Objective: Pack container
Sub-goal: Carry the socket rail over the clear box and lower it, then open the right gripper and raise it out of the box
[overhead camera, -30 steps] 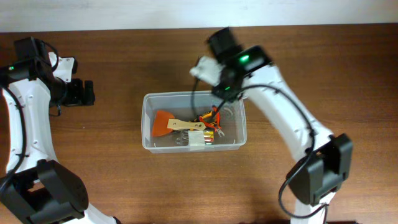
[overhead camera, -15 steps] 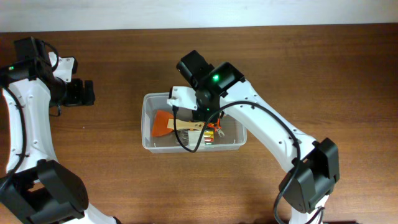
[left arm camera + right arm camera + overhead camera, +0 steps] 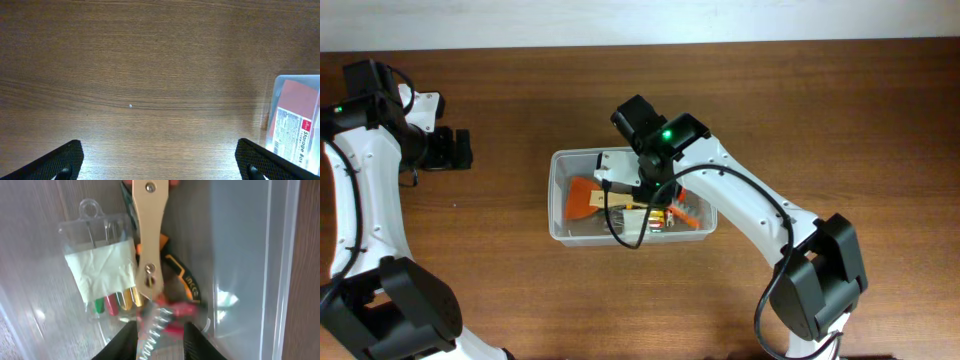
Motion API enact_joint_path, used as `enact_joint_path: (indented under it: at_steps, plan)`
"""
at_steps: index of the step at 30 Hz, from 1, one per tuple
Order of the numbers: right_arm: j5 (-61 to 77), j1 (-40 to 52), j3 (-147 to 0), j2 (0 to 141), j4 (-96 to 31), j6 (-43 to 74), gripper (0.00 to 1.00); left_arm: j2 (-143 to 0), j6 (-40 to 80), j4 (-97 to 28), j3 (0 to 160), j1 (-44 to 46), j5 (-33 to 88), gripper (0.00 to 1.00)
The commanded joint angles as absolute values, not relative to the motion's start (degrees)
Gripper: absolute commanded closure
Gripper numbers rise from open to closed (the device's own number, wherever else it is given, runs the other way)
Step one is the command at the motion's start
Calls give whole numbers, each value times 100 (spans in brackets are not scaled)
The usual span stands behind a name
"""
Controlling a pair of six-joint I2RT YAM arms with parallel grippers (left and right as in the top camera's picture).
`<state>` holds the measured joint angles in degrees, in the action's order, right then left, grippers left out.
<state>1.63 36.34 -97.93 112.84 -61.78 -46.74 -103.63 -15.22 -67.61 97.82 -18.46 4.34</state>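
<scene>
The container (image 3: 556, 200) is a clear plastic tub in the middle of the table; its labelled end (image 3: 295, 85) shows at the right of the left wrist view. Inside lie a scraper with an orange blade (image 3: 582, 197) and a wooden handle (image 3: 148, 235), a small clear case of coloured bits (image 3: 102, 265) and orange-black pliers (image 3: 184, 280). My right gripper (image 3: 653, 195) (image 3: 161, 330) reaches down into the tub. Its jaws stand apart, and a blurred red-handled tool with a spring (image 3: 172, 316) is falling from them into the tub. My left gripper (image 3: 455, 148) (image 3: 160, 162) is open over bare wood, far left of the tub.
The dark wooden table (image 3: 840, 120) runs to a pale wall strip along the far edge. The right arm's base (image 3: 820, 290) stands at the front right, and the left arm's base (image 3: 400, 310) at the front left.
My right arm swung left from the tub's far right corner and lowered into it. Its jaws have widened round the red tool. The left arm has not moved.
</scene>
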Motion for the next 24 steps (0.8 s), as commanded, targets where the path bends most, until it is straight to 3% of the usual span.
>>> enact_joint_path:
  at_steps: [1,4,8,10,15,24]
  plan:
    - [305,3592,-9760,11299,-6088,-4689,70,-10414,-1463,-6751,9754,-1892,515,1]
    - [233,3592,-9935,11286,-5975,-4491,63,-10414,-1463,-6751,9754,-1892,515,1]
    - [-388,3592,-10578,11198,-5909,-3656,28,-10414,-1463,-6753,9754,-1892,515,1]
    - [-1068,3590,-11032,11098,-5913,-3116,1,-10414,-1463,-6751,9754,-1892,517,1]
    - [-2668,3527,-12105,10665,-6027,-2331,1,-10414,-1463,-6751,9754,-1892,515,1]
    - [-2808,2530,-12396,9314,-6667,-1468,2,-10414,-1463,-6751,9754,-1892,515,1]
